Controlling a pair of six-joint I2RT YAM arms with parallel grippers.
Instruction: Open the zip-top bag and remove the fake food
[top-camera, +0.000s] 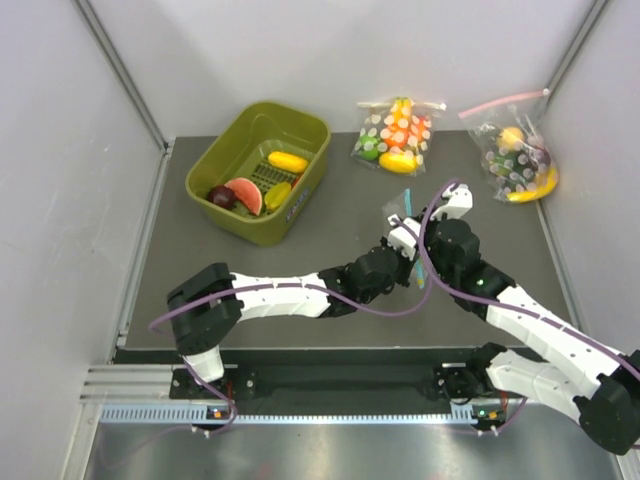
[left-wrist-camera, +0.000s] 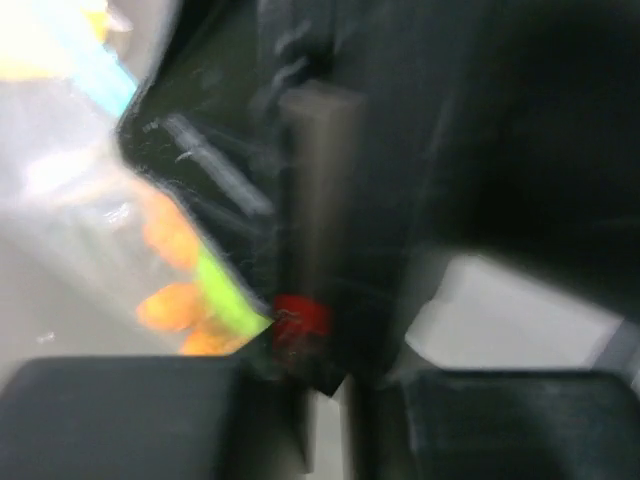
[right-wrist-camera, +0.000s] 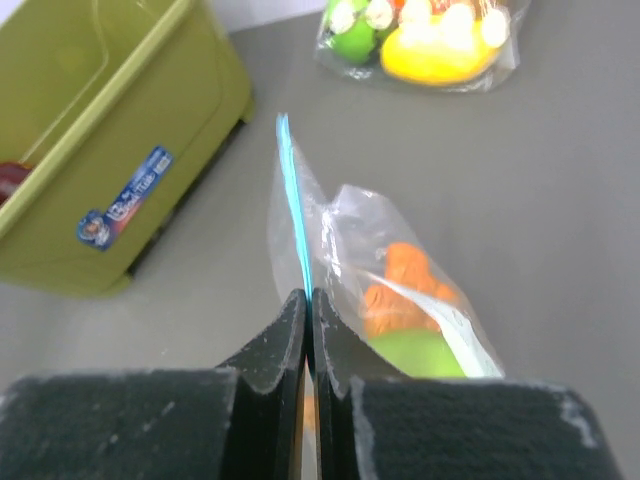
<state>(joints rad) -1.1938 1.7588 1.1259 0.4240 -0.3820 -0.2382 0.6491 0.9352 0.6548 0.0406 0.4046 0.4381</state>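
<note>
Right gripper: jaws together, clamped on the middle part of the light-blue zip strip. The strip stands on edge and runs straight away from the fingertips.

Left gripper: its wrist view is badly blurred. Two dark finger blocks sit at the bottom of that view with a narrow gap between them. I cannot tell whether they are apart, together, or pinching film. In the top view it meets the right gripper at the bag.

Zip-top bag: at the middle of the table, between the two grippers and to the right of the green bin. A dotted bag lies well apart at the far side. The body of the zip-top bag slumps to the right of the strip. I cannot tell whether its underside rests on the table.

Fake food: orange pieces and a green fruit are bunched low inside the film. The mouth appears closed along the visible length of the strip.

Handling assessment: the bag is judged light, limp and slippery. The loose contents are likely to shift and swing it. Only the zip strip offers any stiffness, so it is the place to take hold. Each gripper should take one lip just below the strip. A pinch across both lips would hold the seal shut rather than part it.
</note>
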